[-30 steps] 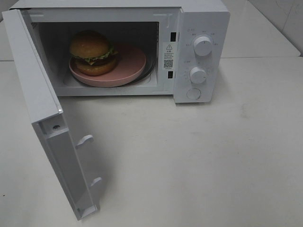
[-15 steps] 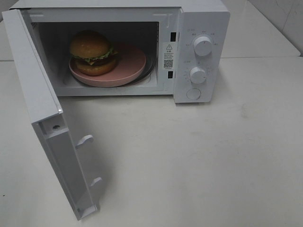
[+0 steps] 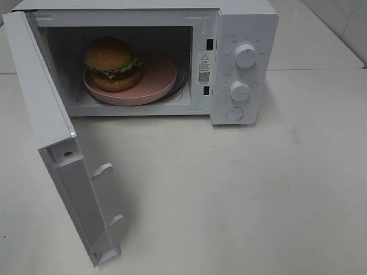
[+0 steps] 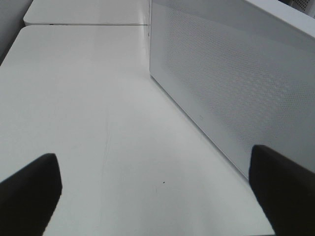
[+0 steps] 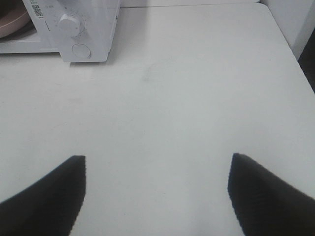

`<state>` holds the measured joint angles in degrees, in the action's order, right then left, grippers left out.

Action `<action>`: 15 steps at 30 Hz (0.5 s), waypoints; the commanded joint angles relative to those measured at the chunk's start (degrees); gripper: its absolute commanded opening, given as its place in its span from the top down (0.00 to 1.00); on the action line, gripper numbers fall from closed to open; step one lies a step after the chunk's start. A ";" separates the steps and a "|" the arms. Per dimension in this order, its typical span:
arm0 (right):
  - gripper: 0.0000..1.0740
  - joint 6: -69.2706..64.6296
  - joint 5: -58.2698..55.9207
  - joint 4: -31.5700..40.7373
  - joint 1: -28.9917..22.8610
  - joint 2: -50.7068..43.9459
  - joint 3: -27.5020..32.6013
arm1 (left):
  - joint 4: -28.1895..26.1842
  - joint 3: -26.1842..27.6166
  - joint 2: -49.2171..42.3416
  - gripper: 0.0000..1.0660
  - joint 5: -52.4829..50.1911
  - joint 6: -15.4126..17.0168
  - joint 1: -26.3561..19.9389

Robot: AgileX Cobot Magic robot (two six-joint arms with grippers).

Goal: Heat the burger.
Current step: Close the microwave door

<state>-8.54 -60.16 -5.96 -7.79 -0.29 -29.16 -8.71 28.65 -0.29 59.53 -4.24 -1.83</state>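
We saw the left gripper (image 4: 155,184) spread wide and empty over the desk (image 4: 74,98), the door (image 3: 51,143) swung out, the burger (image 3: 112,63) on the plate (image 3: 160,77) inside the microwave (image 3: 246,26), and the right gripper (image 5: 155,167) likewise spread and empty.

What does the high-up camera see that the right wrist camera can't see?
Only the high camera shows the burger, sitting on the pink plate, and the open door. Only the right wrist camera shows the right arm's dark fingers, spread apart with nothing between them. Both show the white microwave, its lower knob, a bit of the pink plate and the white table.
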 commanded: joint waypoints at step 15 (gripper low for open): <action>0.29 0.80 0.63 -0.23 0.40 -1.49 0.00 | 0.17 -0.23 -0.46 0.08 -0.17 0.23 -0.23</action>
<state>-8.54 -60.16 -5.96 -7.79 -0.29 -29.16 -8.71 28.65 -0.29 59.53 -4.24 -1.83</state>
